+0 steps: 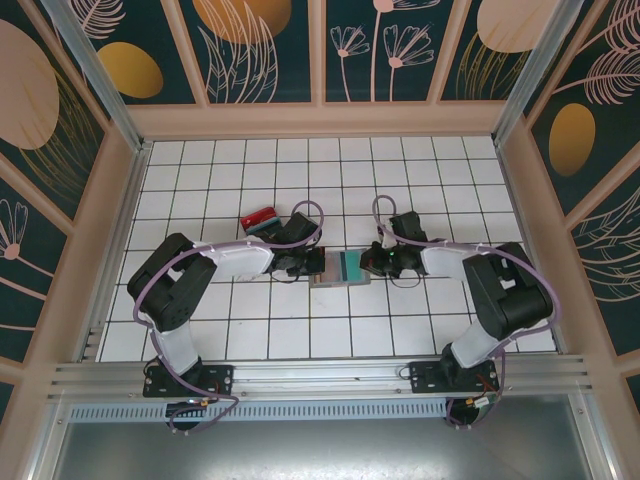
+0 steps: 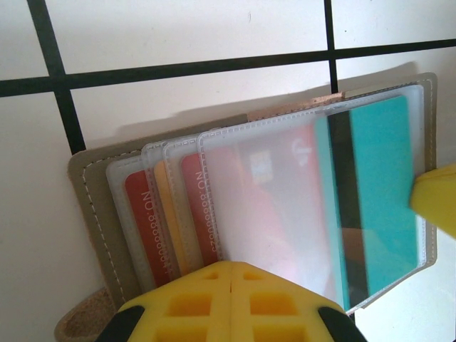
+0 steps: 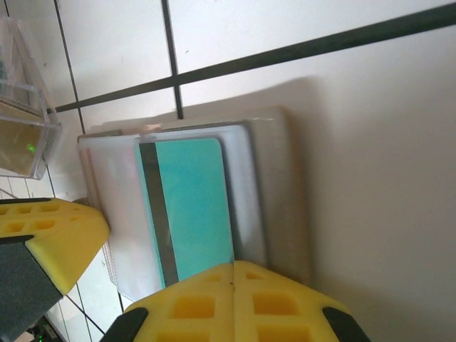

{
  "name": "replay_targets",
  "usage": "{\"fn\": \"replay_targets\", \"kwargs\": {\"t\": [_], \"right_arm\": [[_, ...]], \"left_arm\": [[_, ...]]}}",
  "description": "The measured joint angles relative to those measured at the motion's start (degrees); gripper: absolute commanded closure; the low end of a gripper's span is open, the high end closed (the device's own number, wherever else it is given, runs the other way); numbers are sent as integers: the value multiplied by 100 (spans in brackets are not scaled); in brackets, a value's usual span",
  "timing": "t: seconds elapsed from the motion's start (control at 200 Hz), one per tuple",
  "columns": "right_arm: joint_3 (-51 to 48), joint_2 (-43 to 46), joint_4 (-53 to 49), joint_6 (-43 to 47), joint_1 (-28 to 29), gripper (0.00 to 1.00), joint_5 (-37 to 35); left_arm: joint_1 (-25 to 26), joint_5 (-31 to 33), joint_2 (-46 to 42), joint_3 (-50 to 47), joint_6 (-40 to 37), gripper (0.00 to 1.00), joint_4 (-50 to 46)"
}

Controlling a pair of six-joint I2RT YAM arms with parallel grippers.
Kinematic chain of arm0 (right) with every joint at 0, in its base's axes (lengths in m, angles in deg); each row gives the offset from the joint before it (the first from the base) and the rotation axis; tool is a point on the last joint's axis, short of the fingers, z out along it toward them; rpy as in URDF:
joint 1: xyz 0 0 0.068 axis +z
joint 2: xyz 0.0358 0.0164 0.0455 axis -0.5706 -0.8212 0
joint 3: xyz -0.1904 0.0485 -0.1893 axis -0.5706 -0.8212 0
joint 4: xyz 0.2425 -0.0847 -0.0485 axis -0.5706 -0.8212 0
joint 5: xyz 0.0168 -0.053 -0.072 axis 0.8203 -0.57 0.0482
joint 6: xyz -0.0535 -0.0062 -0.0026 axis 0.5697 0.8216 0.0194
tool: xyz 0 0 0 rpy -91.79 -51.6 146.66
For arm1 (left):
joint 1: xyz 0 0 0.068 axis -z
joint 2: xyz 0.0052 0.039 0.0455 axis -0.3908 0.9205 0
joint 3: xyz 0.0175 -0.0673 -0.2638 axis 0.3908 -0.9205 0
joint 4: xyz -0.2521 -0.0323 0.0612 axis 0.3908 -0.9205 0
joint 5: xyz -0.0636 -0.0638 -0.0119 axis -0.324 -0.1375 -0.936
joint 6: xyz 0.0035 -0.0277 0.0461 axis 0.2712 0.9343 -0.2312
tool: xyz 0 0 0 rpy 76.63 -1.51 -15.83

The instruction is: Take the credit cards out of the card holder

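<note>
- Top external first: spotting the holder open flat on the tiles, mid-table, right between the left gripper and the right gripper.
- Left wrist: seeing that arm's fingers pressed together, no gap, parked on the near edge of the clear sleeves. Looks like pinning, not grabbing.
- Right wrist: same deal, fingers together, tip sitting at the end of the teal card. Not clamped on it, as far as can be told.
- Still sleeved: teal card on top, red card and orange card tucked underneath. So barely started, by the look of it.
- Guessing the step in hand is sliding the teal one out. Press down firmly with the left so the holder stays put, then drag with the right tip along the card's long way, low and slow.
- Can't tell which end of the sleeve is open, so check that before pushing.
- Watch for the sleeve bunching up, or the whole holder skating across the tiles.
- Clear box near the holder; steer around it.
</note>
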Motion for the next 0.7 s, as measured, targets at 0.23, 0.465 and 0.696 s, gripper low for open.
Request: {"fn": "replay_targets", "kwargs": {"t": [0.23, 0.465, 0.696], "right_arm": [[-46, 531, -334, 188, -321, 100, -2], [197, 876, -645, 269, -339, 100, -2], [546, 1095, -739, 271, -372, 100, 63]], "left_arm": [[11, 42, -7, 4, -20, 100, -17], [15, 422, -68, 262, -68, 70, -605], [-35, 643, -424, 656, -85, 59, -1137]]}}
